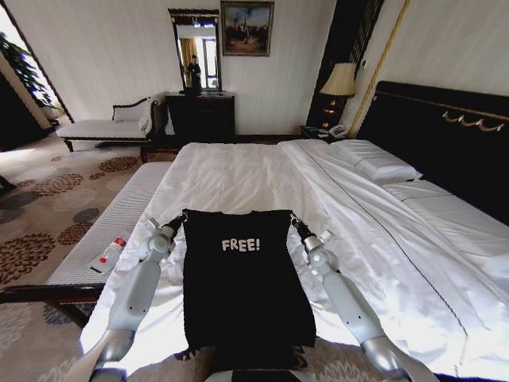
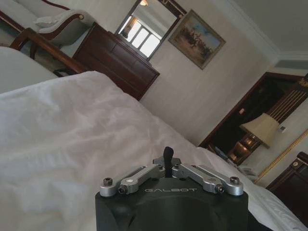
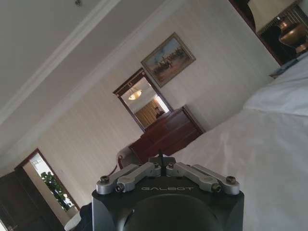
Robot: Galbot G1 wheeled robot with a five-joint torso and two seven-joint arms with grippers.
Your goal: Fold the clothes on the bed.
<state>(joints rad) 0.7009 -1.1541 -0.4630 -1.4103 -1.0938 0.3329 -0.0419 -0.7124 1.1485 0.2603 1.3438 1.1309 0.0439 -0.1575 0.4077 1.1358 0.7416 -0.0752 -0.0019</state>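
T-shirt [image 1: 242, 278] at lower centre is spread out wide; left gripper [image 1: 176, 220] and right gripper [image 1: 295, 220] pinch its top corners; crosswise folds remain.

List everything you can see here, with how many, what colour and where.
T-shirt: one, black, white FREE! lettering, held spread at its top corners over the bed's near edge.
Bed: one, white bedding, dark headboard, ahead.
Pillows: at least two, white, by the headboard.
Bench: one, pale, left of the bed, a small red and white item on it.
Chaise: one, pale, far left.
Dresser: one, dark, far wall, mirror above.
Painting: one, far wall.
Lamp: one, cream shade, beside the headboard.
Left gripper: jaws shut on the T-shirt's left corner.
Right gripper: jaws shut on its right corner.
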